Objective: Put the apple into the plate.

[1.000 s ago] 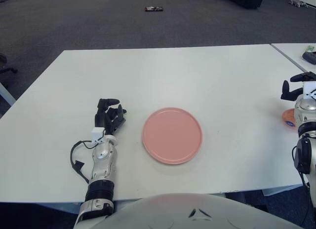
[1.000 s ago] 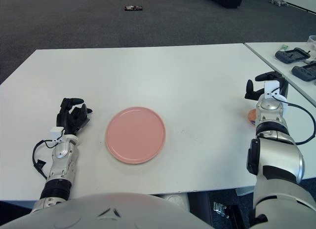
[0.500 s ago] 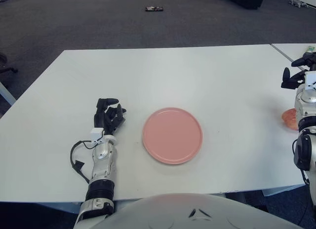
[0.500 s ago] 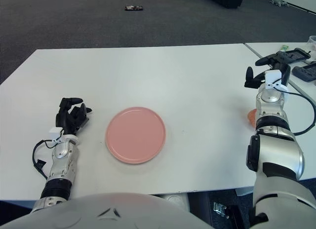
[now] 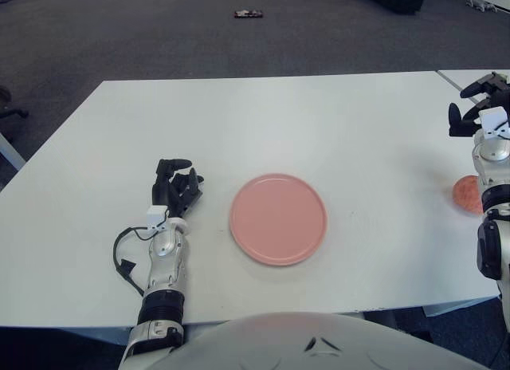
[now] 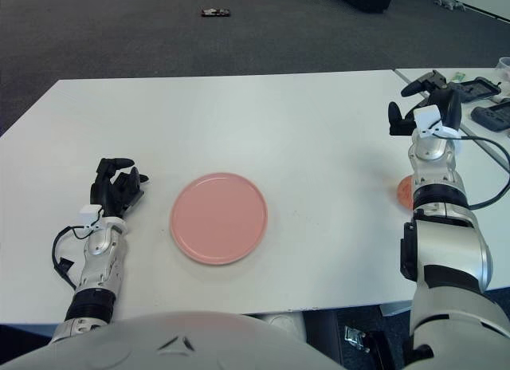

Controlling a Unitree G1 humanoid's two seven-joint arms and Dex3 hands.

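Apple (image 5: 464, 194) at the right edge of the left eye frame, on the white surface (image 5: 263, 123), partly hidden behind the right forearm; in the right eye view only a reddish-orange sliver (image 6: 404, 192) just left of that forearm. Shown fuller in the left eye view: a rounded, speckled red-orange side. Skin detail beyond that too small to tell.

Right hand (image 6: 422, 107) raised at the upper right of the frame, beyond the apple and apart from it, dark fingers (image 6: 394, 117) mostly curled and holding nothing. In the left eye view cut partly by the frame edge.

Plate (image 5: 278, 218) pink, round, bare, at centre frame, well apart from the apple, with open surface between them.

Left hand (image 5: 177, 186) at lower left, just beside the plate's left rim, fingers loosely open, holding nothing.

In the right eye view: dark controllers (image 6: 486, 101) on a second surface at far right. Small dark object (image 5: 248, 14) on the carpet at top centre.
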